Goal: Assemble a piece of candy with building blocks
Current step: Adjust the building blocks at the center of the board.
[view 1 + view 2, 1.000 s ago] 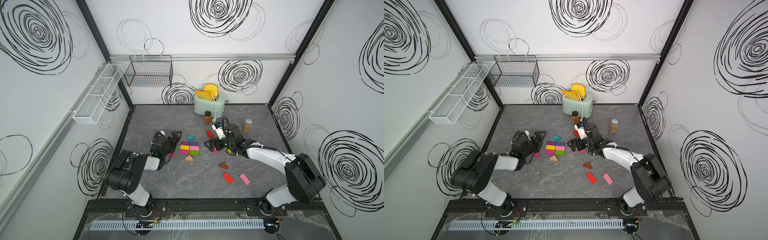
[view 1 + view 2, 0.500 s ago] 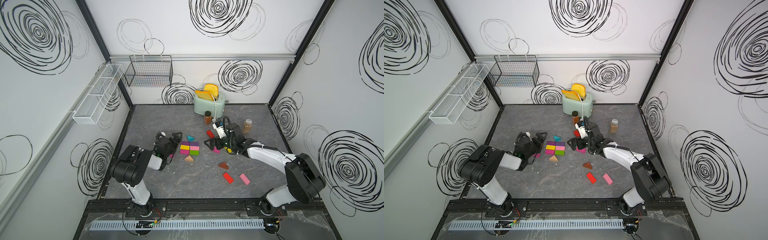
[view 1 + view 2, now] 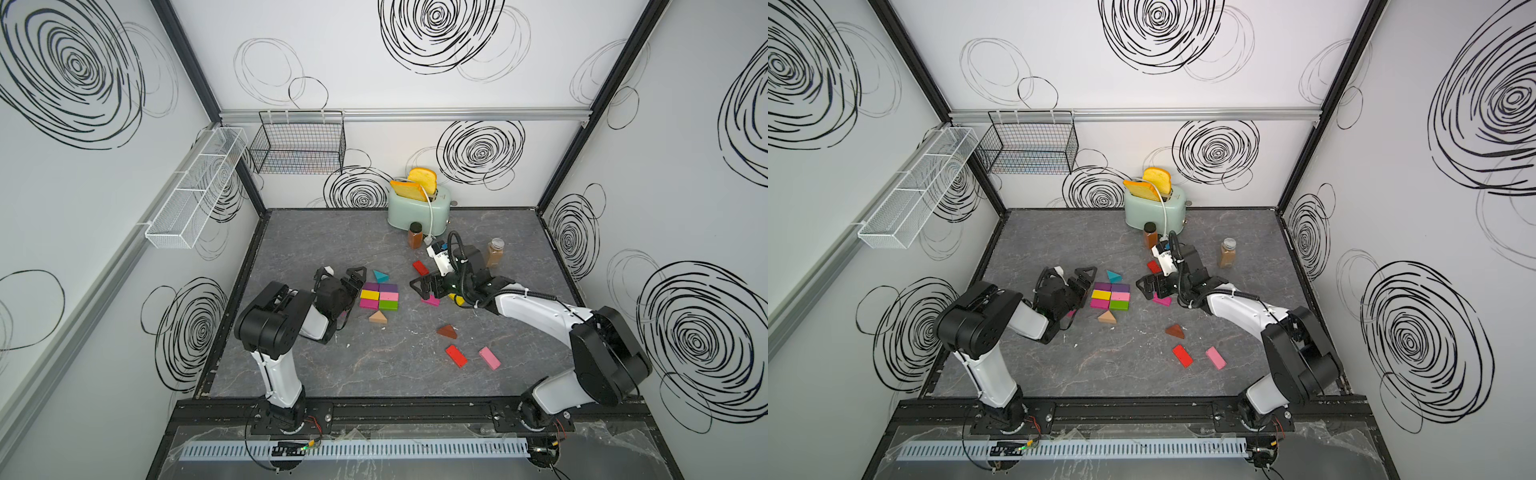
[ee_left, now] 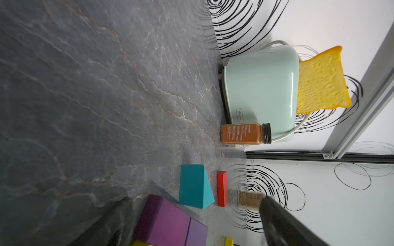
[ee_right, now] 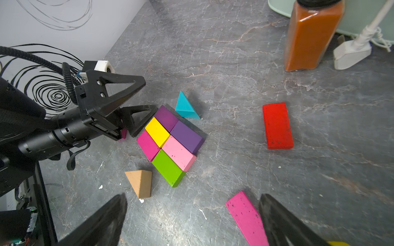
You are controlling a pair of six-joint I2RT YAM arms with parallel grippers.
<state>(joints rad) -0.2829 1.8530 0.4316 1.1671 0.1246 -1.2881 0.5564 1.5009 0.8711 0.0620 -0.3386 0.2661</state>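
Note:
Six flat building blocks lie packed in a rectangle (image 3: 379, 296) (image 3: 1111, 297): purple, yellow, magenta, pink and green. My left gripper (image 3: 356, 282) (image 4: 196, 199) is open at the rectangle's left edge, its jaws beside the purple bricks (image 4: 168, 221). A teal wedge (image 3: 380, 276) (image 4: 194, 185) lies just behind the rectangle and a tan wedge (image 3: 377, 318) (image 5: 139, 183) just in front. My right gripper (image 3: 417, 291) (image 5: 193, 197) is open low over the table. A loose magenta brick (image 3: 431, 300) (image 5: 245, 217) lies beside one of its fingers.
Loose blocks: a red brick (image 3: 420, 267), a brown wedge (image 3: 447, 331), a second red brick (image 3: 456, 355), a pink brick (image 3: 489, 358). A mint toaster (image 3: 419, 205) with its cord stands at the back. Two spice jars (image 3: 414, 235) (image 3: 494, 252) stand near it.
My left gripper has slid a little to the right, up to the rectangle of blocks, and its arm has swung round. The right gripper has barely moved.

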